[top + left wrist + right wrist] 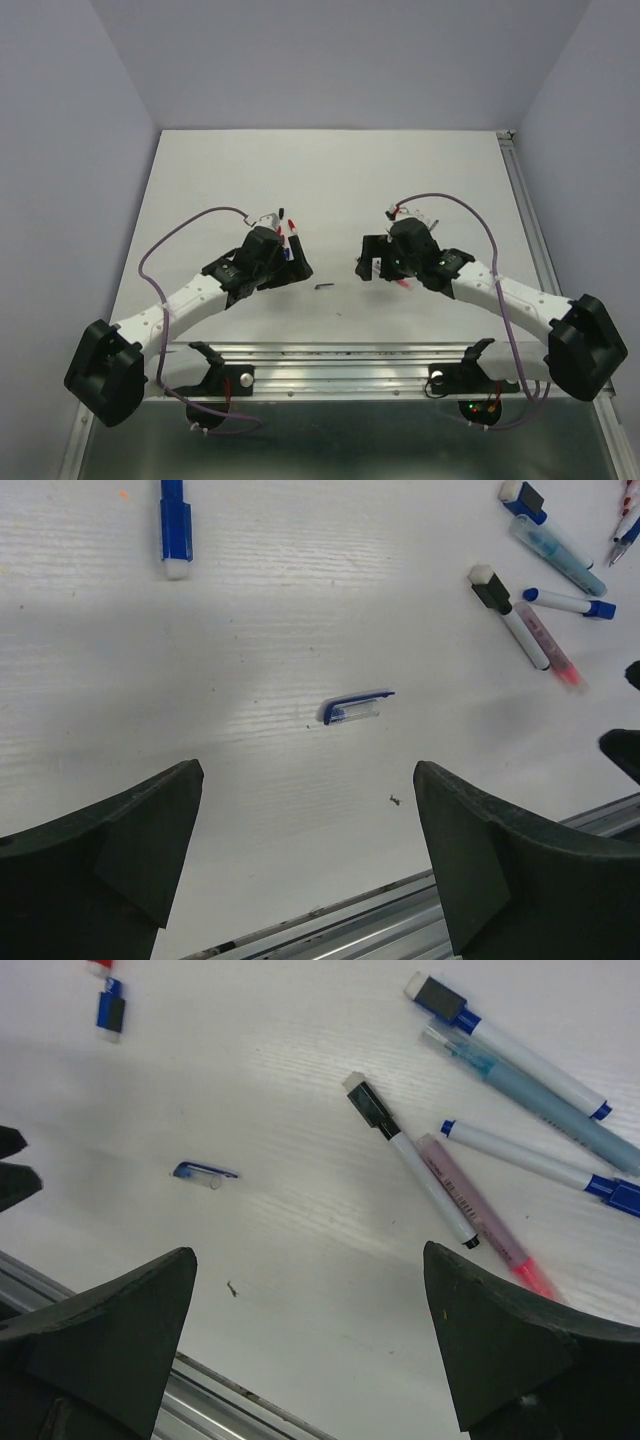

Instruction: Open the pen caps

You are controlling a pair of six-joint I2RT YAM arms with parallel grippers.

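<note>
Top external view: two white robot arms (190, 300) reach inward over a flat white table (330, 180), their black ends facing each other and well apart. The left gripper (292, 266) is spread wide with nothing in it, and the right gripper (370, 262) is just as wide and just as empty. Between them a small stubby blue and clear plastic pen cap (325, 287) lies flat on the bare table, touching neither gripper. From the left wrist, the cap (355, 708) lies beyond the gap between the two black fingers (130, 850), with a loose cluster of thin pens (510, 615) at upper right. From the right wrist, the cap (205, 1173) lies to the left and the pens (410, 1160), white, pink and pale blue barrels, fan out on the right.
</note>
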